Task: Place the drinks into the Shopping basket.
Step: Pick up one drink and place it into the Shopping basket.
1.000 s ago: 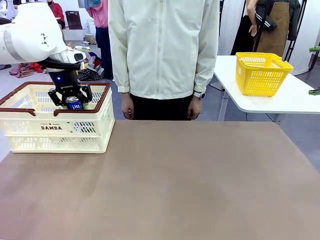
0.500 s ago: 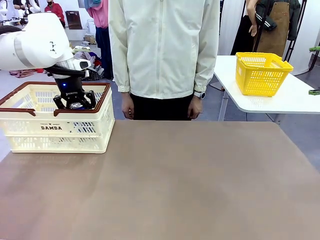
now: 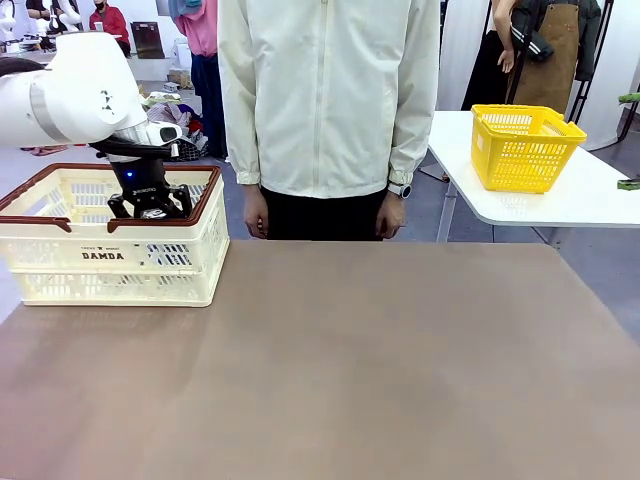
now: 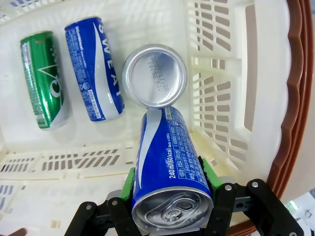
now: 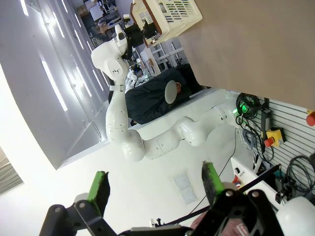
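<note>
Blue-and-white cans (image 4: 170,162) with silver tops and one green can (image 4: 42,81) lie in the cream, brown-rimmed slotted basket (image 4: 266,73) on the tan counter (image 3: 330,360).

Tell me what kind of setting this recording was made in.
Probably a robotics lab staged as a shopping checkout: a brown-rimmed Shopping basket on the table, a yellow basket on a side table, and cables with a red stop button on a slatted bench top.

A brown desk (image 3: 380,370) fills the foreground. To the right stands a white side table (image 3: 590,200) carrying a yellow basket (image 3: 525,146), over grey floor (image 3: 600,255).
</note>
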`<state>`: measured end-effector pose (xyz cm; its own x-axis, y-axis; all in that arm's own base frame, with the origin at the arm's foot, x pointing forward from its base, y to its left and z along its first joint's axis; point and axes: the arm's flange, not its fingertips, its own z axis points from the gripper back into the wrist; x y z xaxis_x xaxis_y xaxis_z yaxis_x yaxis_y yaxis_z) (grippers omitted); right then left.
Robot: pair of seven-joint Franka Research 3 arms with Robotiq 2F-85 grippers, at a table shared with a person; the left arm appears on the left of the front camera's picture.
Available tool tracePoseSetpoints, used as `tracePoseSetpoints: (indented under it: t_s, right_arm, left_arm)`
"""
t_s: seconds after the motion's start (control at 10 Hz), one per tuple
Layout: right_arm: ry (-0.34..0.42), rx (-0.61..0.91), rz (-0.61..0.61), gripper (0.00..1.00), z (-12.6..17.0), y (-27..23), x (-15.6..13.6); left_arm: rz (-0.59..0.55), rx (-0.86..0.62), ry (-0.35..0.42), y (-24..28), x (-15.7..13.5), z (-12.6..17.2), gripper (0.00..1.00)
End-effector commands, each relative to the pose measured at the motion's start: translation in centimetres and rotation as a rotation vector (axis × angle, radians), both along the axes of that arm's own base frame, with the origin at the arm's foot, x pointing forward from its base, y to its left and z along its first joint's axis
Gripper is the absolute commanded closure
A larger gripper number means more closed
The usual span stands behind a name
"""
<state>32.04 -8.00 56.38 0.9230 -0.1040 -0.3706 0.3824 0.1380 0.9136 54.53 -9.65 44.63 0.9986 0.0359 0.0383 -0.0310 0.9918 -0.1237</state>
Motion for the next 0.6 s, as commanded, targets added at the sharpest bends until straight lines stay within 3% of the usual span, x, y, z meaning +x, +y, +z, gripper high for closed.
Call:
tracePoseSetpoints:
  t_s: [0.0, 0.1, 0.5]
  right_arm:
    - [-0.006, 0.015, 0.003, 0.0, 0.38, -0.01, 0.14]
    - [-0.006, 0.015, 0.003, 0.0, 0.38, -0.01, 0.14]
    - [-0.006, 0.015, 0.003, 0.0, 0.38, -0.01, 0.14]
  left_arm:
    - [0.012, -0.002, -0.014, 0.08, -0.29, 0.56, 0.18]
    - [0.008, 0.004, -0.012, 0.0, -0.36, 0.65, 0.0]
    - [0.013, 0.015, -0.027, -0.03, -0.71, 0.96, 0.0]
